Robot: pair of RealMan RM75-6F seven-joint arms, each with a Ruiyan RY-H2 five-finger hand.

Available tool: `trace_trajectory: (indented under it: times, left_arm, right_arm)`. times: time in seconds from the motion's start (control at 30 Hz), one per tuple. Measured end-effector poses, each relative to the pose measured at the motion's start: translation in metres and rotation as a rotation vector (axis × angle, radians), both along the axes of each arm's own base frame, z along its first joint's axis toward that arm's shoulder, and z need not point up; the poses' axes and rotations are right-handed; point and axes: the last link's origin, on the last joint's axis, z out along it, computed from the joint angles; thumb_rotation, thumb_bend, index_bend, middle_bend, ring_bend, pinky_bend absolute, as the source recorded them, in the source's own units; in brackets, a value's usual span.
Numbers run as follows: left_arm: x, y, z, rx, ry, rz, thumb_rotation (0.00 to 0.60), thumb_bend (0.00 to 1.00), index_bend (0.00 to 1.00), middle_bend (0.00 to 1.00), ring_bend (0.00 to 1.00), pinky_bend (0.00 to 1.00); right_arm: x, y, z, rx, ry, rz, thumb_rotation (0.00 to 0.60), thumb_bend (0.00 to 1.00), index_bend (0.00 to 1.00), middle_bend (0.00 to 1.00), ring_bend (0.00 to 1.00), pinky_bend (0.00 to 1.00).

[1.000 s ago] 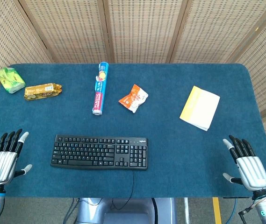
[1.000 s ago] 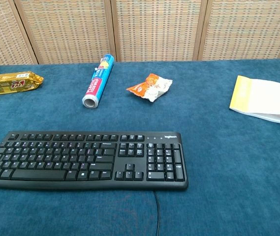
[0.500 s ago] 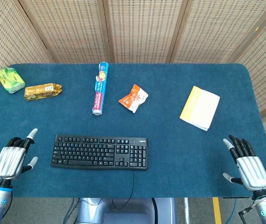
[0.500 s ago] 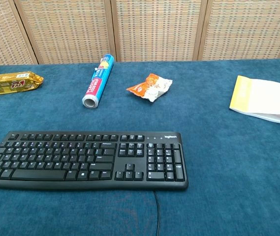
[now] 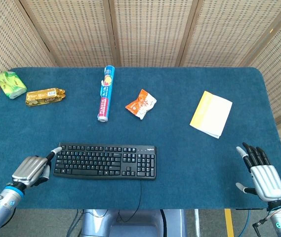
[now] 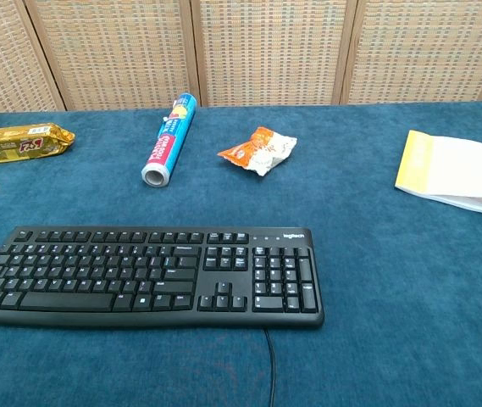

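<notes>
The left robot hand (image 5: 30,170) lies curled, one finger stretched to the keyboard (image 5: 105,160) at its top left corner; the right robot hand (image 5: 264,177) rests spread, holding nothing. The keyboard lies flat near the surface's (image 5: 180,148) front edge, probably light, rigid and slick: grip the end edges.

The left hand (image 5: 31,169) sits low at the near left, most fingers curled in toward the palm and one finger (image 5: 55,152) stretched straight out ahead; it holds nothing. Its forearm runs back to the lower left corner. The right hand (image 5: 263,174) lies at the near right, back upward, fingers straight and slightly spread, thumb out sideways, holding nothing.
</notes>
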Motion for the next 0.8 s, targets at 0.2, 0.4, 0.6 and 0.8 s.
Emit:
trace_trajectory:
  times: [0.2, 0.4, 0.6, 0.8]
  left_arm:
    - [0.005, 0.019, -0.001, -0.127, 0.037, 0.087, 0.6, 0.91, 0.0, 0.64, 0.61, 0.37]
    - [0.01, 0.036, -0.006, -0.179, 0.1, 0.128, 0.6, 0.91, 0.0, 0.64, 0.61, 0.37]
    - [0.011, 0.043, -0.016, -0.202, 0.143, 0.149, 0.6, 0.91, 0.0, 0.64, 0.61, 0.37]
    - [0.015, 0.047, -0.027, -0.223, 0.158, 0.16, 0.6, 0.91, 0.0, 0.64, 0.61, 0.37]
  right_arm:
    - [-0.001, -0.001, 0.001, -0.001, -0.002, -0.003, 0.6, 0.05, 0.0, 0.0, 0.0, 0.0]
    - [-0.001, -0.001, 0.001, -0.001, -0.003, -0.003, 0.6, 0.05, 0.0, 0.0, 0.0, 0.0]
    - [-0.001, -0.001, 0.0, 0.0, -0.004, -0.002, 0.6, 0.05, 0.0, 0.0, 0.0, 0.0]
    - [-0.001, -0.001, 0.001, -0.003, -0.008, -0.003, 0.6, 0.05, 0.0, 0.0, 0.0, 0.0]
